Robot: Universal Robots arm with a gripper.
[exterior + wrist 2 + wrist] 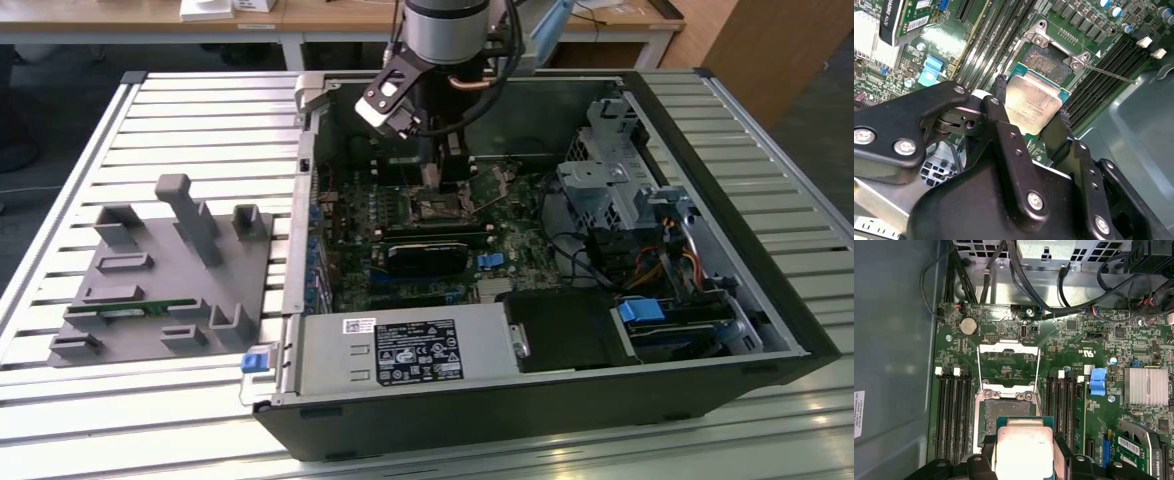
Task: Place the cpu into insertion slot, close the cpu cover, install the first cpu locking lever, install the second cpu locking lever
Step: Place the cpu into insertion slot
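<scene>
Claw (1032, 100): pinching the cpu (1024, 450) by two opposite edges.
Cpu: above one edge of the insertion slot (1006, 415), unseated.
Cpu cover (1006, 343): swung open, beyond the slot, toward the motherboard (1074, 340) edge.

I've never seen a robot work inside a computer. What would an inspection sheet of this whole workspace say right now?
Surface: slatted metal table carrying an open computer case.
Job's things: cpu held partly over the insertion slot, not seated; cpu cover swung open.
Clutter: grey fixture block on the table, to the exterior view's left of the case.
Grippers: gripper shut on the cpu, a finger on each of two opposite edges.
Cables: black cables and coloured wires lie inside the case.
Surroundings: wooden desks behind the table.
</scene>
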